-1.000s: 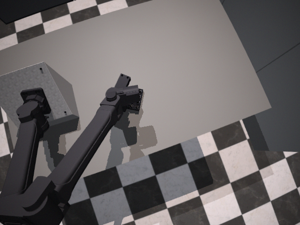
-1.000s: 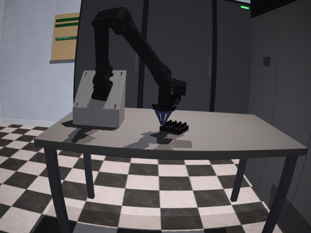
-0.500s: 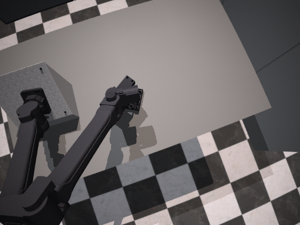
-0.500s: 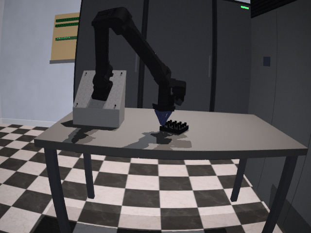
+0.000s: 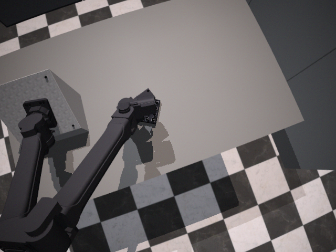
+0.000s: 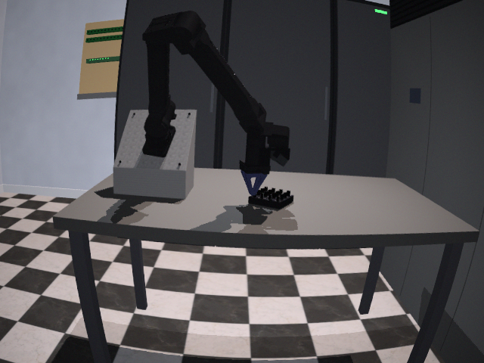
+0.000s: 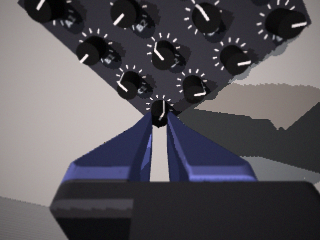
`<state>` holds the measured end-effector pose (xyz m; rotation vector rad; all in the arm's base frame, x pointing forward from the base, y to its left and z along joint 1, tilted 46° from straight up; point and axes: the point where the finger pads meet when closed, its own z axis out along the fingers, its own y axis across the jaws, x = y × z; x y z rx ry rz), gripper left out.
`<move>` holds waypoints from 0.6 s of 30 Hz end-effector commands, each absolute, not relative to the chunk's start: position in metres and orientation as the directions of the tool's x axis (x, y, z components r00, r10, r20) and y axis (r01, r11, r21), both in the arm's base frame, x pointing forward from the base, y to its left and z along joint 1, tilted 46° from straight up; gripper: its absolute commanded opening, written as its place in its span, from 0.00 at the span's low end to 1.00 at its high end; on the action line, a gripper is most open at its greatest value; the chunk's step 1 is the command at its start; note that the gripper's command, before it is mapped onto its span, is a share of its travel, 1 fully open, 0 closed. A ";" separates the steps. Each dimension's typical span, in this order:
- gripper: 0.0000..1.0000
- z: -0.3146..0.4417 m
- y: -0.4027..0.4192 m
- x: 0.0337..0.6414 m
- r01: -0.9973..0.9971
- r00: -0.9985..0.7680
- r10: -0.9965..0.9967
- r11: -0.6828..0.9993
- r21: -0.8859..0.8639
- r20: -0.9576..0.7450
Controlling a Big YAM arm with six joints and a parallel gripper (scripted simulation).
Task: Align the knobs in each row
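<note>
The black knob box (image 5: 152, 115) (image 6: 275, 200) (image 7: 125, 47) stands on its feet near the middle of the table (image 5: 206, 67) (image 6: 352, 206). In the wrist view it is turned cornerwise, with several knobs and their white lines showing. My gripper (image 7: 159, 119) (image 6: 252, 191) comes down from above and is shut on the corner knob (image 7: 160, 109) nearest the wrist camera. That knob's white line points up and slightly right in the wrist view. The printed names are too blurred to read. In the top view the arm's wrist hides the fingers and most of the box.
The grey pedestal (image 5: 32, 92) (image 6: 156, 172) bearing the arm's base stands on the table's left part. The table's front edge (image 5: 189, 159) lies near the box in the top view. A dark cabinet wall stands behind the table.
</note>
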<state>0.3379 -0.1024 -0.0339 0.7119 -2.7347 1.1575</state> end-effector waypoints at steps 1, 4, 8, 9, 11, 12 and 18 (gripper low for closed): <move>0.08 -0.028 -0.106 0.351 -0.301 -0.946 -0.294 0.644 -0.703 0.135; 0.08 -0.028 -0.106 0.351 -0.277 -0.953 -0.278 0.653 -0.705 0.118; 0.08 -0.028 -0.106 0.352 -0.194 -0.974 -0.221 0.674 -0.713 0.055; 0.08 -0.028 -0.106 0.352 -0.176 -0.977 -0.209 0.678 -0.713 0.042; 0.08 -0.028 -0.106 0.352 -0.141 -0.983 -0.185 0.685 -0.715 0.017; 0.08 -0.028 -0.106 0.352 -0.123 -0.985 -0.172 0.688 -0.715 0.004; 0.08 -0.028 -0.106 0.352 -0.017 -0.993 -0.097 0.703 -0.711 -0.073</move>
